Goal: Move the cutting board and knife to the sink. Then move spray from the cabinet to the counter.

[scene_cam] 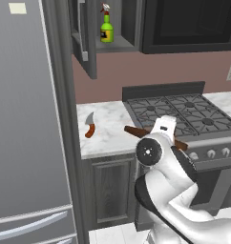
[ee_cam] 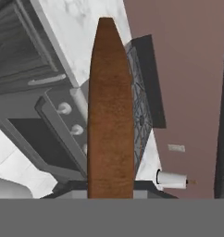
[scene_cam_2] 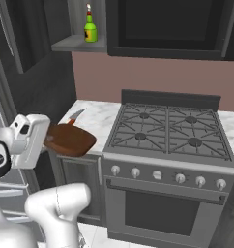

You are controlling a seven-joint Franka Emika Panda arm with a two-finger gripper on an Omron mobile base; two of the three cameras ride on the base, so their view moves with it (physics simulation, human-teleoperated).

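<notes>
My gripper (scene_cam_2: 45, 140) is shut on one end of the cutting board (scene_cam_2: 70, 139), a dark reddish-brown oval held tilted, a little above the counter's (scene_cam_2: 97, 118) front edge beside the stove. In the hand view the cutting board (ee_cam: 110, 115) runs straight up from my gripper (ee_cam: 110, 187). In the left base view my hand covers the middle of the cutting board (scene_cam: 131, 129). The knife (scene_cam: 90, 126) lies on the counter (scene_cam: 108, 138), orange handle toward me; it also shows behind the board as the knife (scene_cam_2: 75, 116). The green spray (scene_cam: 106, 29) stands on the open cabinet's shelf (scene_cam: 121, 47). The sink is out of view.
A grey gas stove (scene_cam_2: 172, 128) with front knobs sits right of the counter. A tall grey fridge (scene_cam: 26, 119) stands at the left. The cabinet door (scene_cam: 86, 43) hangs open above the counter. A black microwave-like unit (scene_cam_2: 167, 26) hangs over the stove.
</notes>
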